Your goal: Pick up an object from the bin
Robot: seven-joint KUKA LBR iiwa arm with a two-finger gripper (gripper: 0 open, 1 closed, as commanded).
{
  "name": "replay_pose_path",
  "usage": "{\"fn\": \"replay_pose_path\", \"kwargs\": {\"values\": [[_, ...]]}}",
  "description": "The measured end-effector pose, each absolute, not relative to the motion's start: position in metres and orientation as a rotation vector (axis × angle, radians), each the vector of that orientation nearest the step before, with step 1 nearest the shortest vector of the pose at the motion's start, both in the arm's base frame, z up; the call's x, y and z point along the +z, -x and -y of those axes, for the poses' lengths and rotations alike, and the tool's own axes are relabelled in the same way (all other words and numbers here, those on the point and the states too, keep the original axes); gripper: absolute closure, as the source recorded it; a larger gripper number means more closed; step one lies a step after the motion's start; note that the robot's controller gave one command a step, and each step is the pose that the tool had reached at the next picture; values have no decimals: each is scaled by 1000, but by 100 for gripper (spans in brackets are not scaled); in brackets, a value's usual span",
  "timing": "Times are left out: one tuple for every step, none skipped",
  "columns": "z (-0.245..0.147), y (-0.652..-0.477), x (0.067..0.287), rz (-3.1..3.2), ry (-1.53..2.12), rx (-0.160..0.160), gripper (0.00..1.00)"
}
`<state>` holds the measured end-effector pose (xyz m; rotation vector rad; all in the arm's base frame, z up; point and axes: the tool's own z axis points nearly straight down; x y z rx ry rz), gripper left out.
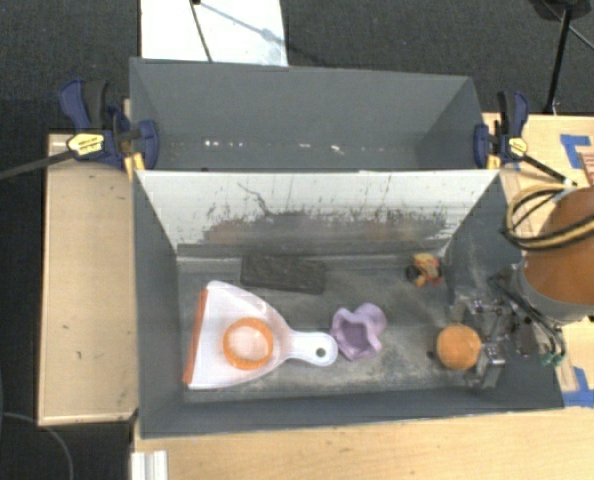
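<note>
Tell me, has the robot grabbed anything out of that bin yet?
Nothing looks picked yet. The gripper is down at the right end of the bin, beside an orange ball resting on the floor. The white scoop, purple piece and dark block lie apart. Gripping and lifting remain.

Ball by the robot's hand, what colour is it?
The ball is orange, seen best in the camera view, beside the hand.

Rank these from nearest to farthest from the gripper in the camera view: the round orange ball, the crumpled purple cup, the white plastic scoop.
Measured from the gripper:
1. round orange ball, just beside it, at the right.
2. crumpled purple cup, in the middle.
3. white plastic scoop, far left.
</note>
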<state>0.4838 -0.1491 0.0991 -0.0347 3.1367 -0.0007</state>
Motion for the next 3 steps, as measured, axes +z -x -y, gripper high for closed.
{"fn": "replay_pose_path", "kwargs": {"values": [[145,-488,70,-3139,106,0,100],[145,-488,70,-3139,109,0,100],[146,-528,204,-3137,107,-1,100]]}}
